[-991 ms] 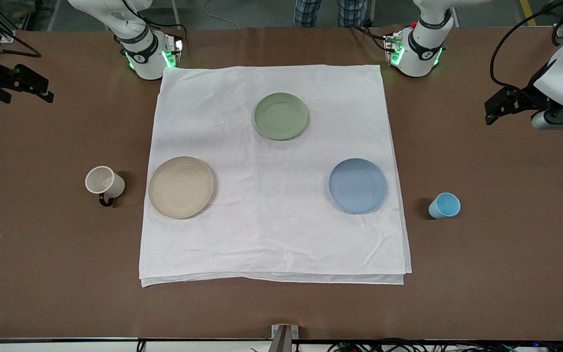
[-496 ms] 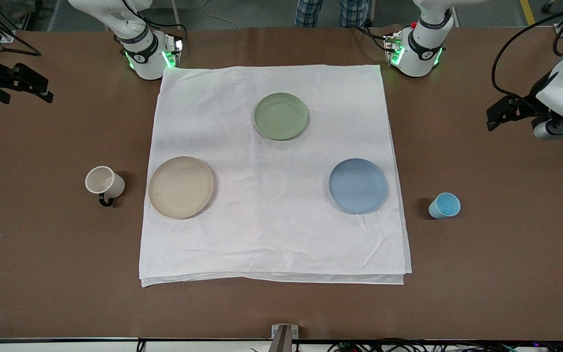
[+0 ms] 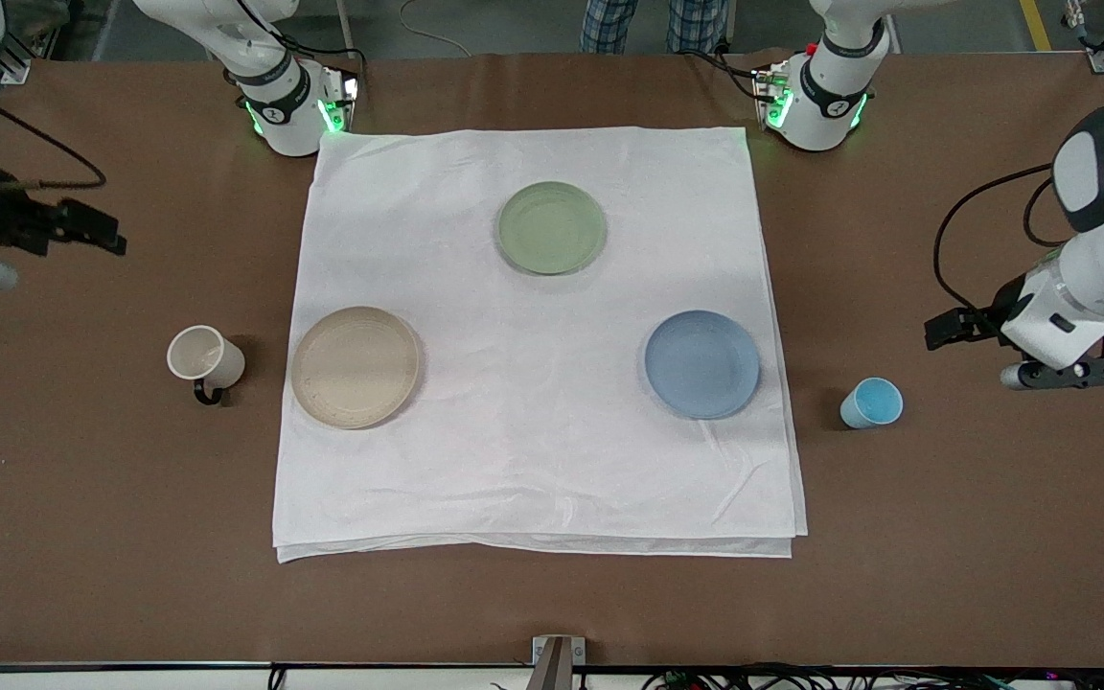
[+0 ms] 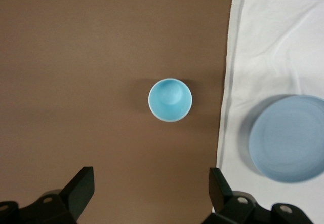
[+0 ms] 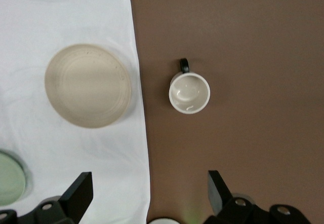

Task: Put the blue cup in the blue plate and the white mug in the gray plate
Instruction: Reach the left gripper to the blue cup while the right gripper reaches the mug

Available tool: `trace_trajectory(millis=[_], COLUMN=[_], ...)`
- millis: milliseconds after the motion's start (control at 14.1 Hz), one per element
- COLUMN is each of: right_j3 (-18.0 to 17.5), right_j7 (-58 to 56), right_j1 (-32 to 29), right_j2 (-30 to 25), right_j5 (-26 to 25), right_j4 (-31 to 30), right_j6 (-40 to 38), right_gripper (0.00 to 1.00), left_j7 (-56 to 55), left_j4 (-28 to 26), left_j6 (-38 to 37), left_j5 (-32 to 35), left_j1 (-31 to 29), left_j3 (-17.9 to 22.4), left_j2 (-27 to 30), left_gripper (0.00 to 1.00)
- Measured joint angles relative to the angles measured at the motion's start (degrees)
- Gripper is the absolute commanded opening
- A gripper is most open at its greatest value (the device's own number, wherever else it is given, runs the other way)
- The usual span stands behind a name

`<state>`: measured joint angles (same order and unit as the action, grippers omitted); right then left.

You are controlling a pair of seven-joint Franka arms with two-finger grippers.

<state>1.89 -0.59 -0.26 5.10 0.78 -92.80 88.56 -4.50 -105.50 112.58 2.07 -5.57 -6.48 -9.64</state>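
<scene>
- Blue cup and white mug, both standing off their plates: nothing placed so far.
- Brown table: one, carrying one square white cloth spread at its middle.
- Plates, three, all on the cloth and all bare: round pale-blue shallow plate toward the left arm's end; round beige-tan plate with ribbed rim, the task's gray plate, toward the right arm's end; round sage-green plate between them, farther from the front camera.
- Left gripper: fingers spread wide, holding nothing, up over bare table above the cup.
- Right gripper: also spread wide and empty, high over bare table well away from the mug.
- White mug, off-white with thin dark loop handle: one, upright on bare table just beside the beige plate. Probably rigid ceramic, breakable, heavier than the cup; I'd pinch the wall at the rim, clear of the handle.
- Blue cup, small light-blue handleless tumbler: one, upright on bare table near the blue plate. Looks light, smooth, easily tipped; pinch across the rim, squarely.
</scene>
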Motion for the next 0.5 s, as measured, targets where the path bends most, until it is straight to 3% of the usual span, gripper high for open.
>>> trace_trajectory(millis=[283, 496], right_j3=[0.1, 0.1], right_j7=[-0.7, -1.2], right_j1=[-3.0, -3.3], right_j2=[11.9, 15.3], right_j5=[0.0, 0.0], right_j4=[1.6, -4.2], right_j6=[10.9, 23.2], right_gripper=[1.00, 0.98], left_j7=[0.0, 0.0], left_j4=[-8.1, -9.0], left_j6=[15.9, 23.0], left_j5=[0.0, 0.0], left_j1=[-2.6, -3.6], left_j3=[0.0, 0.0], left_j2=[-4.8, -9.9], left_gripper=[0.83, 0.70])
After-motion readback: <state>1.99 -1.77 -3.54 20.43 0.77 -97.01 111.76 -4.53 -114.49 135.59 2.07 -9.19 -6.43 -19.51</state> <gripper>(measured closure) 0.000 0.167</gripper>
